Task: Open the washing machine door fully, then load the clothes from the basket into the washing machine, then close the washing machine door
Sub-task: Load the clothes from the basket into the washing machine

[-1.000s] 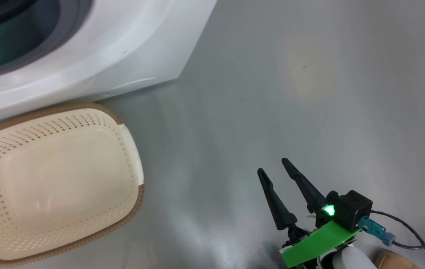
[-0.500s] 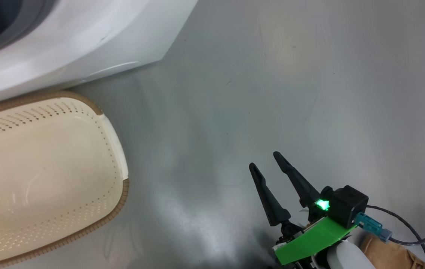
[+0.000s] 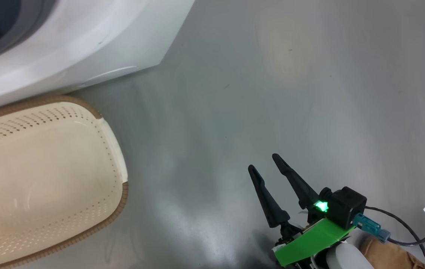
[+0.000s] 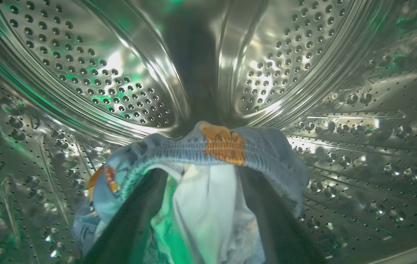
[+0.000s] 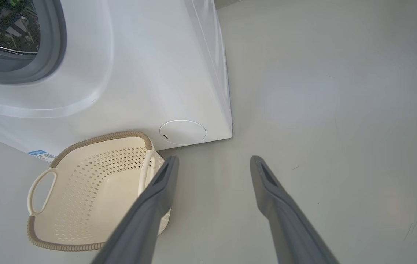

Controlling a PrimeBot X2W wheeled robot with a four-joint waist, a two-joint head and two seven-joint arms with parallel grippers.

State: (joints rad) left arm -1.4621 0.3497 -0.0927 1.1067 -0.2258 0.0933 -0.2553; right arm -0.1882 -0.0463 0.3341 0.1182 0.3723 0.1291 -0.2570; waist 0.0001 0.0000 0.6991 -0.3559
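My left end effector (image 4: pixel 201 176) is inside the drum (image 4: pixel 120 73). Its two dark fingers (image 4: pixel 131 223) stand spread apart, released rather than clenched. The clothes (image 4: pixel 194 150) lie draped over and between them, the blue ribbed band with its orange figure across the tips and the white inner patch hanging in the gap. The cloth hides the tips, so I cannot say for sure whether a fold is snagged on one of them. Beyond the garment are the drum's perforated steel wall and back.

My right end effector (image 3: pixel 263 162) is parked low over the floor (image 3: pixel 272 74), fingers wide apart and grasping nothing. Just left of it sits the basket (image 3: pixel 124 194), bottom bare, tight against the front of the machine (image 3: pixel 85 45). Farther up, the right wrist view shows the grey seal (image 5: pixel 52 47) and the mouth of the drum uncovered.

I judge the loading step is at its end: the garment is in the drum, let go, and the basket has nothing left to give. The next move calls for drawing the left arm straight back out through the seal, slowly enough for the cloth to slide off the fingers and stay inside. If it trails out, I would shake it loose or push it deeper. After that I must find the door and swing it shut.
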